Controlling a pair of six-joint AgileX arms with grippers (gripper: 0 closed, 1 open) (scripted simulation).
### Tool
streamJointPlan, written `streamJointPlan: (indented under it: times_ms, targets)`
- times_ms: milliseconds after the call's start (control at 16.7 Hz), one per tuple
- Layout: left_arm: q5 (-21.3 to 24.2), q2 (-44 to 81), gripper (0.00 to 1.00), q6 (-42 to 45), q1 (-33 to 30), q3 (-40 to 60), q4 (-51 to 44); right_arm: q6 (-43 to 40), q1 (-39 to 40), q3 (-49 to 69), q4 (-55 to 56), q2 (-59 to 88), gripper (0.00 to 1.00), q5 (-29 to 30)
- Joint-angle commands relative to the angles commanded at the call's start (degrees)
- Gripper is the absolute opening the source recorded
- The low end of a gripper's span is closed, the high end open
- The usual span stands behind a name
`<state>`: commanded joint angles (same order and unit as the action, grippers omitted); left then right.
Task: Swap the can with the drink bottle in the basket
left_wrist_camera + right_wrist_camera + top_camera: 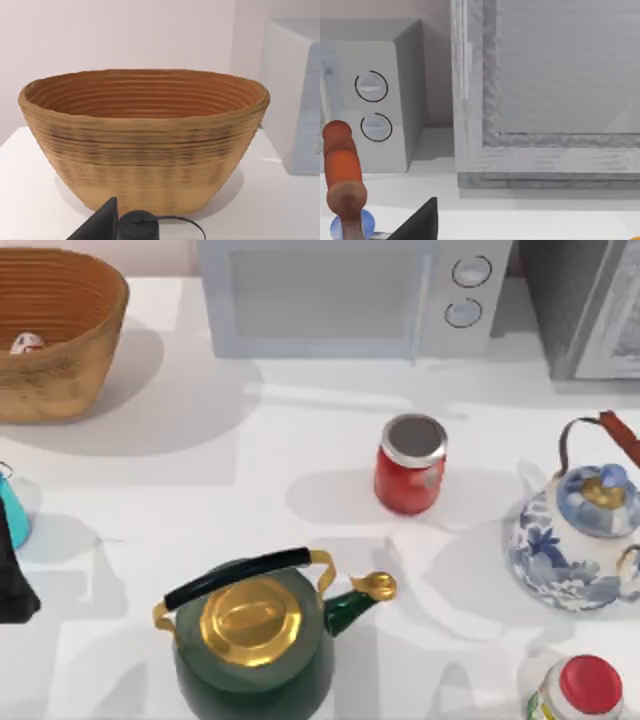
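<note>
The red can (410, 466) with its silver-grey top stands upright on the white table, right of centre, in front of the microwave. The wicker basket (75, 370) sits at the far left corner, and the tiny white drink bottle (27, 342) lies inside it. My left arm (12, 575) is at the table's left edge, in front of the basket. In the left wrist view the basket (145, 145) stands close ahead, with a dark part of the left gripper (107, 225) low in the picture. A dark part of my right gripper (420, 222) faces the back appliances.
A dark green kettle (255, 635) with gold lid and black handle stands at the front centre. A blue-and-white teapot (580, 540) is at the right, and a red-capped bottle (585, 690) at the front right. A microwave (350, 295) and a grey appliance (590, 300) line the back.
</note>
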<state>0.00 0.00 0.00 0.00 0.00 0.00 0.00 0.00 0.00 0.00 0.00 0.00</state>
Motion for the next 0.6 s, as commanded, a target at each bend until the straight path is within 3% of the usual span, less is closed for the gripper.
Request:
streamJointPlan:
  times_ms: [300,600]
  targets:
    - [0.2,3.1,1.0,-0.4,0.1,2.3,-1.9,0.0,0.0,0.0,0.0,0.0,1.0,0.0]
    - [1.1,20.1,1.0,-1.3,0.3,16.2,-9.9,0.0,0.0,0.0,0.0,0.0,1.0,0.0]
